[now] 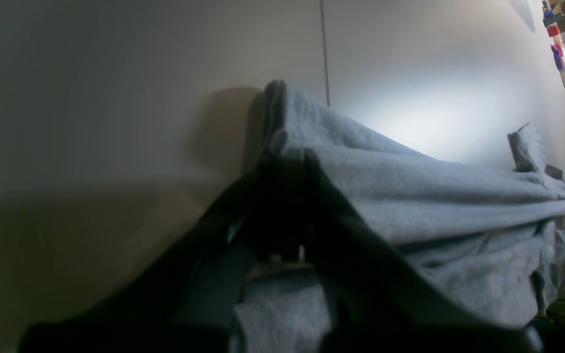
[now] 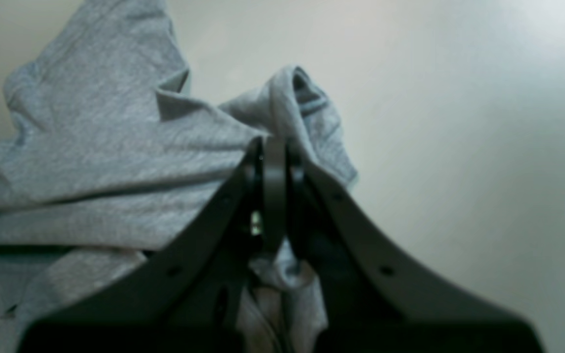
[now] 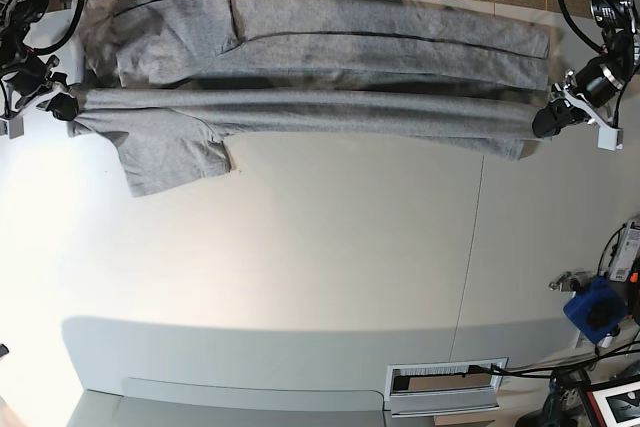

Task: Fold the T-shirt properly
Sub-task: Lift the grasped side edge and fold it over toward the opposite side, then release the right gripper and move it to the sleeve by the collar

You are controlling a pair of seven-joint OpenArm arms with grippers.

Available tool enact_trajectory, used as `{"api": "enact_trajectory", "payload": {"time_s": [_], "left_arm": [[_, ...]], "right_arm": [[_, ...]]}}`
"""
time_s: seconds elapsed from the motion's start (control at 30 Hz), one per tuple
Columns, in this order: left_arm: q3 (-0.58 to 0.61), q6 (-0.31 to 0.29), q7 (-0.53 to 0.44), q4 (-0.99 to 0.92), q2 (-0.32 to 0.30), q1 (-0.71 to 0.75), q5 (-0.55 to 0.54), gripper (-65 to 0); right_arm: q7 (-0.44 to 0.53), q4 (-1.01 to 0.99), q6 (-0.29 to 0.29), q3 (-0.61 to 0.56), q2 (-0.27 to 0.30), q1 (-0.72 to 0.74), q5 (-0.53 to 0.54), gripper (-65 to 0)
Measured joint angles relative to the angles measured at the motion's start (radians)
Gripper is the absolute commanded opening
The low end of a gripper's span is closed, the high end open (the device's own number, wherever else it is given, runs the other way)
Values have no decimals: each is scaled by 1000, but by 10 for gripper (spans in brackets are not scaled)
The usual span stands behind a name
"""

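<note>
Two claws pinch opposite ends of a grey T-shirt.

The left gripper (image 3: 548,119) and right gripper (image 3: 62,105), jaws pressed together on cloth, stretch the T-shirt (image 3: 330,77) taut across the table's (image 3: 330,247) far edge, likely to fold lengthwise.

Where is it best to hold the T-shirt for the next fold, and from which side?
Probably the folded edge's two ends, gripped from outside. The T-shirt lies stretched sideways across the table; the left gripper and right gripper already pinch those ends, keeping the edge straight.
</note>
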Motion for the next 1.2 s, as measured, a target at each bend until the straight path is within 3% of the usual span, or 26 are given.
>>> {"api": "enact_trajectory", "payload": {"time_s": [0.1,0.17,0.27,0.33,0.5,0.67,0.93,1.1,1.2], "left_arm": [[0,0,-5,0,0,0,0,-639],[0,0,-12,0,0,0,0,-521],[-6,14,-27,0,-3,0,10,-352],[-6,11,-35,0,-3,0,10,-316],[-6,11,-45,0,-3,0,11,-314],[-6,11,-49,0,-3,0,11,-315],[-6,11,-49,0,-3,0,11,-315],[-6,11,-49,0,-3,0,11,-315],[-6,12,-72,0,-3,0,9,-315]], "right_arm": [[0,0,0,0,0,0,0,-650],[0,0,0,0,0,0,0,-646],[12,0,-12,2,2,0,-9,-478],[28,0,-11,4,3,0,-11,-415],[45,0,-11,4,3,0,25,-402],[45,0,-11,4,3,0,25,-314],[87,11,-11,35,2,19,38,-313],[101,58,-11,101,6,109,78,-314],[63,60,-12,73,9,165,74,-313]]}}
